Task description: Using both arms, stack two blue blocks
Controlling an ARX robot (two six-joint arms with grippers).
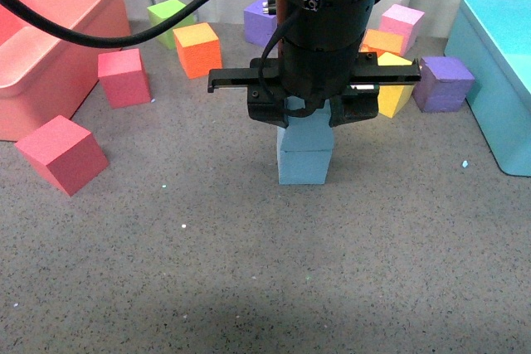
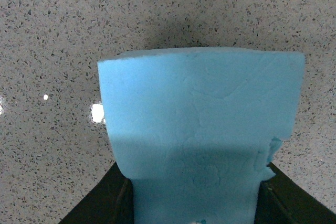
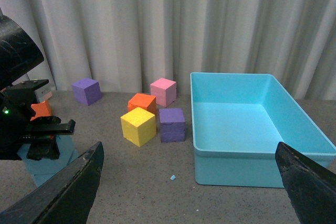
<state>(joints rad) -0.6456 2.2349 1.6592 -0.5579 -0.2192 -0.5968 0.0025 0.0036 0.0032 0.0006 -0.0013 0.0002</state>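
Two sky-blue blocks stand stacked at the middle of the table. The upper blue block [image 1: 305, 132] rests on the lower blue block [image 1: 303, 167]. My left gripper [image 1: 305, 113] comes down from above and is shut on the upper block. In the left wrist view the held block [image 2: 202, 129] fills the picture between the black fingers [image 2: 105, 205]. My right gripper [image 3: 186, 192] is open and empty, well to the right of the stack. It is out of the front view. The stack [image 3: 42, 171] shows at the edge of the right wrist view, under the left arm [image 3: 21, 114].
A light-blue bin [image 1: 502, 64] stands at the right and a coral bin [image 1: 50, 39] at the left. Two red cubes [image 1: 62, 153] lie near the coral bin. Green [image 1: 170, 21], orange [image 1: 197, 49], purple [image 1: 444, 83], yellow [image 1: 395, 89] and pink [image 1: 401, 22] cubes lie behind the stack.
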